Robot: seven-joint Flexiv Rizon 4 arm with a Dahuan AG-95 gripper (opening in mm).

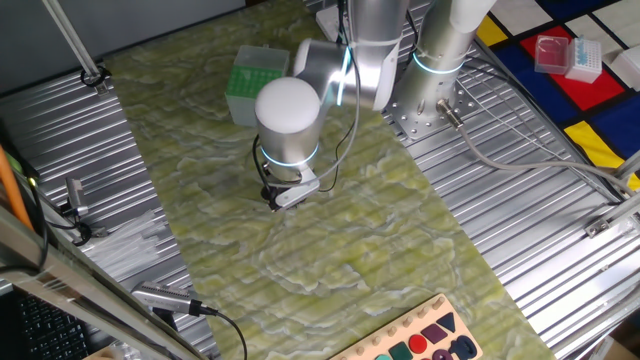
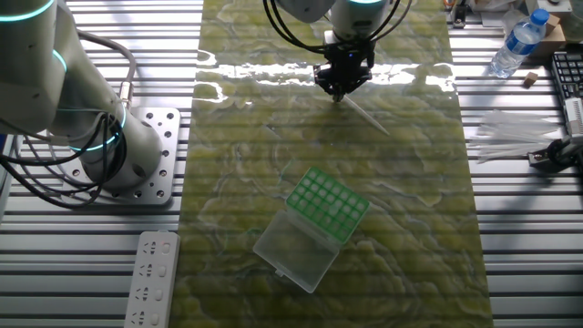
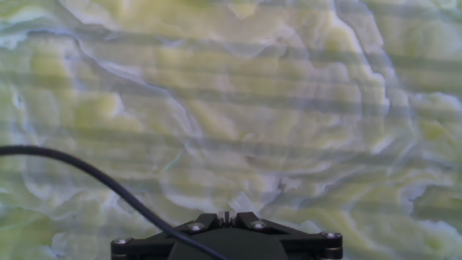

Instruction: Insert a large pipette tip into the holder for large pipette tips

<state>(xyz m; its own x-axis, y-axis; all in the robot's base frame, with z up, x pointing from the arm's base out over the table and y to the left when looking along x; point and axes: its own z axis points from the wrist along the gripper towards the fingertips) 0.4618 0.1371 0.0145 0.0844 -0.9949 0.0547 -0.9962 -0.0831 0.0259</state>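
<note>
Lying beside fingers (image 2: 342,91), large pipette tip (image 2: 367,117)

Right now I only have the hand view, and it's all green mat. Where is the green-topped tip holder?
Observer: In the other fixed view the holder sits on the mat, well apart from the gripper and outside your frame.
Operator: Is its lid open?
Observer: Yes, a clear lid lies flipped open beside it, and the green grid is exposed.
Operator: And the tip?
Observer: A thin clear pipette tip slants out from the gripper. I cannot tell whether it is gripped.
</note>
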